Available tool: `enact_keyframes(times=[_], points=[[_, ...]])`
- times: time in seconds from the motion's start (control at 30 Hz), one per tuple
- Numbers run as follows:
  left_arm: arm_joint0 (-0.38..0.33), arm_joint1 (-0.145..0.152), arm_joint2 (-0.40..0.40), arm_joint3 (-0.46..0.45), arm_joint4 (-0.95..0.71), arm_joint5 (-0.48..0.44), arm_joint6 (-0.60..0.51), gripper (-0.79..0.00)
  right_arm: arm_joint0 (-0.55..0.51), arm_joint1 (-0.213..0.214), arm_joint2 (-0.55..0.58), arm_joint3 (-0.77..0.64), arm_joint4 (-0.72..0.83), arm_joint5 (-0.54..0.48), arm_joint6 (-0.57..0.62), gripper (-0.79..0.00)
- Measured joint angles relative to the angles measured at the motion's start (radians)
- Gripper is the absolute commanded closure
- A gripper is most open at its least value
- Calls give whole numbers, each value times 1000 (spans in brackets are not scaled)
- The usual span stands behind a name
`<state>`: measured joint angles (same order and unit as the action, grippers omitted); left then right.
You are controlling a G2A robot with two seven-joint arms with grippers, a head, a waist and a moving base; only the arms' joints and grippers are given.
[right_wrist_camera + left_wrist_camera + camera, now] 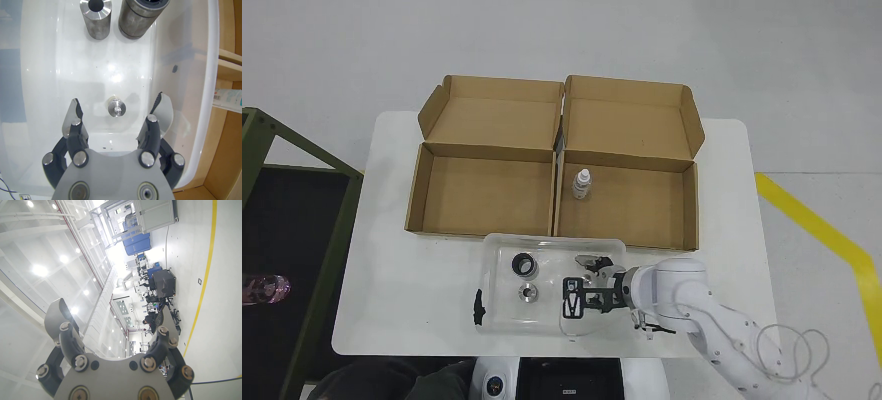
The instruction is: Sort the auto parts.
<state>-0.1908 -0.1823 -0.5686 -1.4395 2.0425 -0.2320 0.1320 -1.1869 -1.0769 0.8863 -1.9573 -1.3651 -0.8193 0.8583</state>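
Note:
A clear plastic bin (504,243) stands at the table's front. In it are a dark-ringed bearing sleeve (524,264) (140,19) and a plain steel cylinder (529,293) (97,18), both upright. My right gripper (577,298) (118,97) hangs open inside the bin, its fingers on either side of a small silver stud (115,109) lying on the bin floor, without touching it. A small white bottle (582,183) stands in the right cardboard box (682,215). My left gripper (111,305) is open with nothing in it and faces out into the room.
An empty cardboard box (417,205) sits left of the right one, both with lids folded back. A small dark object (479,306) lies by the bin's front left corner. The bin wall (211,94) rises close beside one right finger.

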Motion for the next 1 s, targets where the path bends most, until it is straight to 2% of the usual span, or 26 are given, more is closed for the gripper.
enact_keyframes(times=[0.4,0.53,0.8,1.0], points=[[0,0,0,0,0,0,0,-785,21,-4,-30,34,-18,20,9,-222],[0,0,0,0,0,0,0,-785,24,-4,-33,37,-21,23,13,0],[0,0,0,0,0,0,0,-785,31,-3,-29,23,-8,23,-3,0],[0,0,0,0,0,0,0,-785,27,2,-1,-9,42,-1,-82,0]])
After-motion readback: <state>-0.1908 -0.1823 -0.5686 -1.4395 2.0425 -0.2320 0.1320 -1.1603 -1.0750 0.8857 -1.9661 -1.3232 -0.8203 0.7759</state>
